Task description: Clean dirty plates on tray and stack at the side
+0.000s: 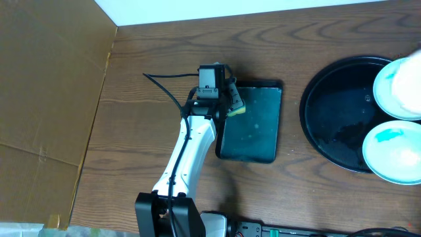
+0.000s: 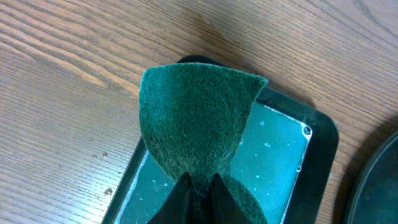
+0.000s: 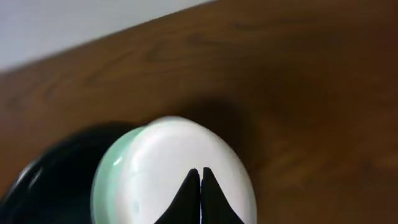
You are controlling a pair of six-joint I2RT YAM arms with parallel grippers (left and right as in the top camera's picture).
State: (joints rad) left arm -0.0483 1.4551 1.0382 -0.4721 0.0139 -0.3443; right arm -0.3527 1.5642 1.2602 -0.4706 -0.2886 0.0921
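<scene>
My left gripper (image 1: 227, 99) (image 2: 200, 183) is shut on a green scouring sponge (image 2: 199, 118) (image 1: 235, 106), held over the far left corner of the small rectangular dark tray (image 1: 253, 131) (image 2: 323, 134). The round black tray (image 1: 335, 105) (image 3: 50, 174) lies at the right. A teal-stained plate (image 1: 393, 153) rests on its near right side. A second pale plate (image 1: 398, 85) (image 3: 168, 162) hangs blurred over the tray's far right. My right gripper (image 3: 200, 171) is shut on its rim and is outside the overhead view. A third plate lies under the blurred one.
The rectangular tray holds a thin film of wet teal liquid. A cardboard sheet (image 1: 46, 79) covers the left of the table. A white wall (image 1: 263, 6) runs along the far edge. The round tray's rim shows at the left wrist view's right edge (image 2: 379, 186).
</scene>
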